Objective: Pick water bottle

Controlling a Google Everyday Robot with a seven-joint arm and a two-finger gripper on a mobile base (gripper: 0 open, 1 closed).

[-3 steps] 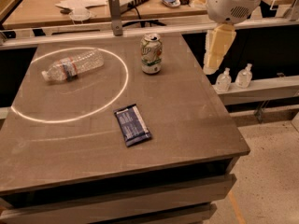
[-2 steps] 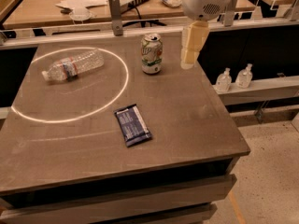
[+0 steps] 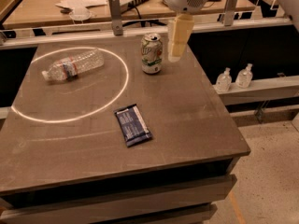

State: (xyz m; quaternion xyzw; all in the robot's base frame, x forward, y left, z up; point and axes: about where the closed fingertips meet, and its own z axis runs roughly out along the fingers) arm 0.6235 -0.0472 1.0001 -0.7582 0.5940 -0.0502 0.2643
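The water bottle (image 3: pixel 72 66) lies on its side at the far left of the grey table (image 3: pixel 187 120), inside a ring of light. It is clear and ribbed, with a red-white-blue label and its white cap pointing left. My gripper (image 3: pixel 177 55) hangs over the right side of the table, just right of the green-and-white soda can (image 3: pixel 152 53) and well to the right of the bottle. It holds nothing that I can see.
A dark blue snack packet (image 3: pixel 133 124) lies near the table's middle. Two small clear pump bottles (image 3: pixel 234 78) stand on a ledge beyond the right edge. A grey post (image 3: pixel 115 14) rises at the far edge, with a cluttered wooden desk (image 3: pixel 42 8) behind.
My gripper has moved left, from over the table's far right edge to just right of the soda can. The bottle, can and packet have not moved.
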